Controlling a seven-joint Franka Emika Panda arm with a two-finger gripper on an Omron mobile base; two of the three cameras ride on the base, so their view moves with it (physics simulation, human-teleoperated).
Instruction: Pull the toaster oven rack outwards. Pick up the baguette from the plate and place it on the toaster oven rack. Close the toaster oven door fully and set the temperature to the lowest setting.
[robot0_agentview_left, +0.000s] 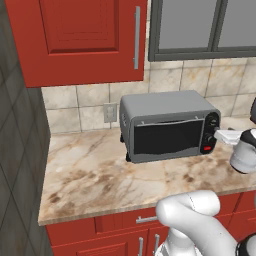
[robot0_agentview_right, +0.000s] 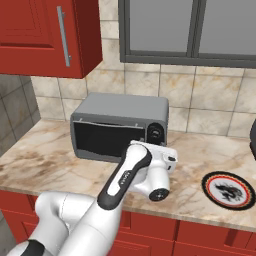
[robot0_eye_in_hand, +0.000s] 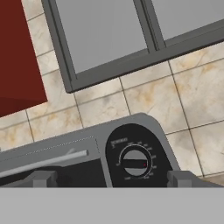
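While my claw (robot0_eye_in_hand: 107, 178) hangs wide open and empty before the top knob (robot0_eye_in_hand: 134, 162) of the toaster oven (robot0_agentview_left: 167, 125) on the desk (robot0_agentview_left: 100, 175), I fear closing off-centre would slip off the dial or overturn it. The toaster oven door (robot0_agentview_left: 167, 136) looks shut. Dial markings are too small to read; I can't tell where the baguette is.

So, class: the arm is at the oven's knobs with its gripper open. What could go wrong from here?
1. The control strip stacks several knobs close together, so the open gripper could close on the wrong one.
2. The jaws stand much wider than the knob ahead of them; an off-centre close may slip and leave it unturned.
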